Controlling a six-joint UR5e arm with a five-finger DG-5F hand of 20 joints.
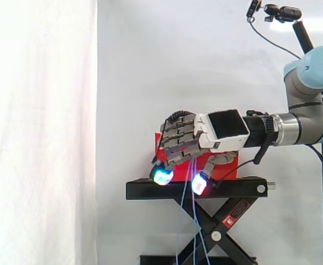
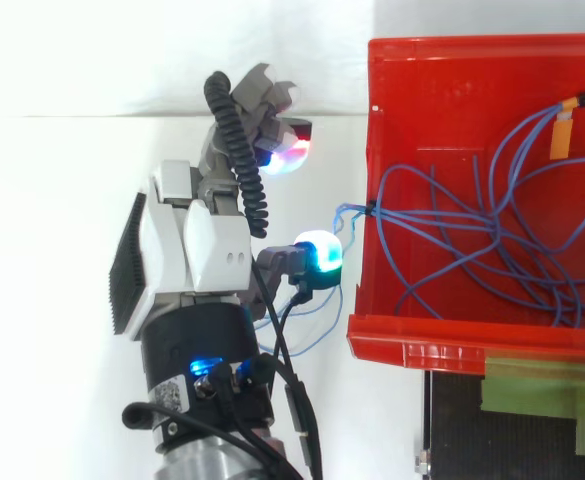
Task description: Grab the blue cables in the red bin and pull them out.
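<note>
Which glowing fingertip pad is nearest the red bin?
The cyan-green pad, beside the red bin where blue cables spill over; the magenta-blue pad sits farther away.

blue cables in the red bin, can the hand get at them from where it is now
Probably yes. The red bin is open-topped, nothing covers the blue cables, and a few strands spill over its wall right beside the hand, which sits just outside.

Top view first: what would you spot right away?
The red bin at the right jumps out, with tangled blue cables inside it. Next comes the robot hand at its left, its fingertips glowing cyan and red. From the side, cables hang from the bin's edge down past the black stand.
</note>
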